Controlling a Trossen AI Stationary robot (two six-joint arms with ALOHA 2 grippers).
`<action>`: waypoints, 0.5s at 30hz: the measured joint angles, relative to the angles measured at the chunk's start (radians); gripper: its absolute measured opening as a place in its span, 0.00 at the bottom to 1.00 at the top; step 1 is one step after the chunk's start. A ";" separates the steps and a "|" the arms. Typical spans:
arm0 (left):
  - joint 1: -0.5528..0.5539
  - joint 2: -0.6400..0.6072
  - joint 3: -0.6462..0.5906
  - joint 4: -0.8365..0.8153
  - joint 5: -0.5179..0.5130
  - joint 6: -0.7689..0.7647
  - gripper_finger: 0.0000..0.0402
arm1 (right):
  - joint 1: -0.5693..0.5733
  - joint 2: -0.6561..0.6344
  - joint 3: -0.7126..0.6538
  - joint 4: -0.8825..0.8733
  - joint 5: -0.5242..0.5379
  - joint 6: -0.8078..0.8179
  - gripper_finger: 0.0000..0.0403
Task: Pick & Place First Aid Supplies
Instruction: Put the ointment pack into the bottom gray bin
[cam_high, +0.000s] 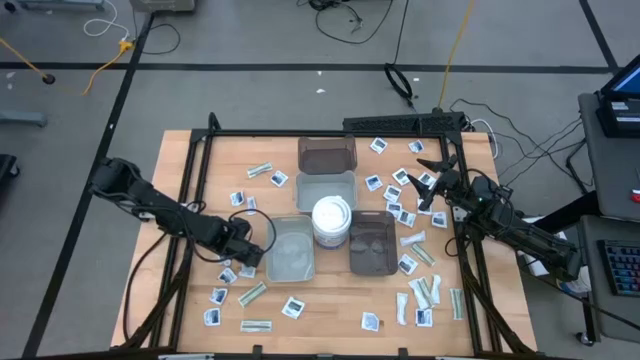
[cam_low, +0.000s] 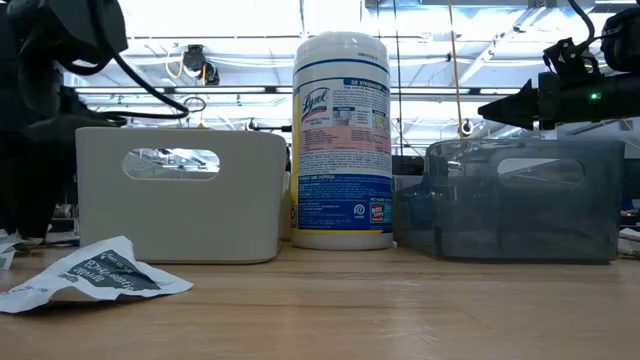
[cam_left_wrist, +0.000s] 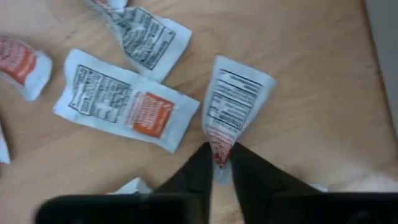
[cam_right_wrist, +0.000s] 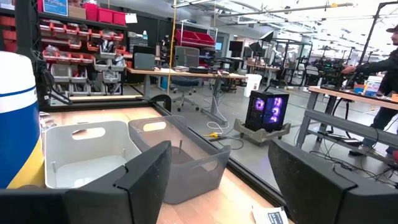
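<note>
Pinched between the left gripper (cam_left_wrist: 219, 163) fingers at the left wrist view's lower centre, one white packet (cam_left_wrist: 235, 107) lies on the table (cam_high: 330, 305). Nearly everything remains: packets (cam_high: 412, 212) lie scattered, and the trays (cam_high: 292, 250) look empty. Right gripper (cam_high: 428, 183) hovers part open, empty, centre-right; the wipes tub (cam_high: 331, 221) crowds the trays.
</note>
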 joint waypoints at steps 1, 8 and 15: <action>-0.003 -0.001 -0.004 0.005 -0.003 0.000 0.06 | 0.000 0.000 0.000 0.000 0.000 0.000 0.65; -0.011 -0.004 -0.005 0.012 -0.011 -0.028 0.02 | 0.000 0.000 0.000 0.000 0.000 0.000 0.65; -0.012 -0.083 0.010 0.009 0.023 -0.058 0.01 | 0.000 0.000 0.000 0.000 0.000 0.000 0.65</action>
